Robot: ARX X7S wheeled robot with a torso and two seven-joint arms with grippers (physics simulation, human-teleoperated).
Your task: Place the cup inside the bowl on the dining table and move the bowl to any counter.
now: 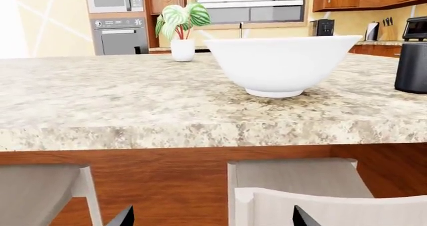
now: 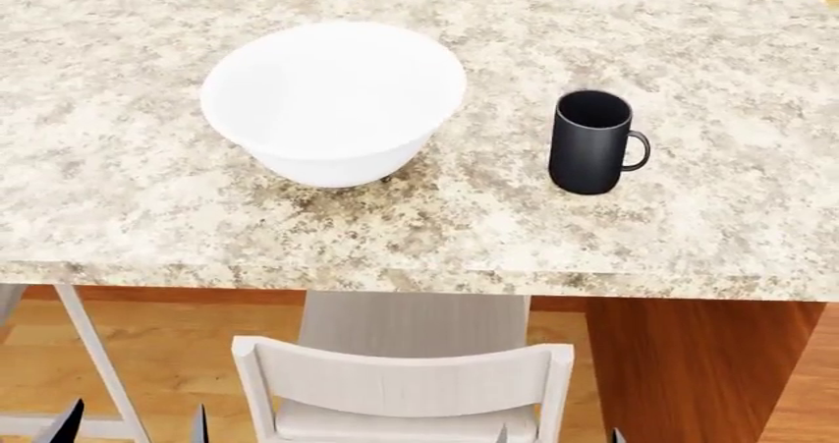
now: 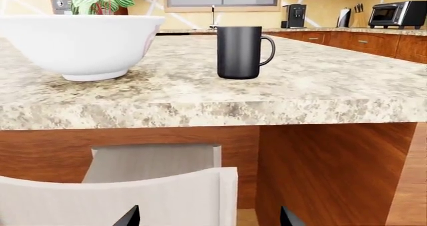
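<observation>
Dining table [image 2: 734, 60], pale speckled top: cup [image 2: 590, 141] upright right of bowl [image 2: 334, 99], apart, handle pointing right; right gripper [image 3: 208, 217] low beneath the near edge, fingers spread, empty, likely nearer the cup than left gripper [image 1: 213, 218], likewise spread.

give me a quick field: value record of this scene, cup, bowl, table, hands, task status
cup: black cup, upright on the dining table, empty, handle pointing away from the bowl
bowl: white bowl, upright, empty, beside the cup and apart from it
chair: pale chair tucked at the table's near edge
left hand: open, low, below the tabletop
right hand: open, low, below the tabletop
task status: cup not yet in bowl, bowl not yet moved
</observation>
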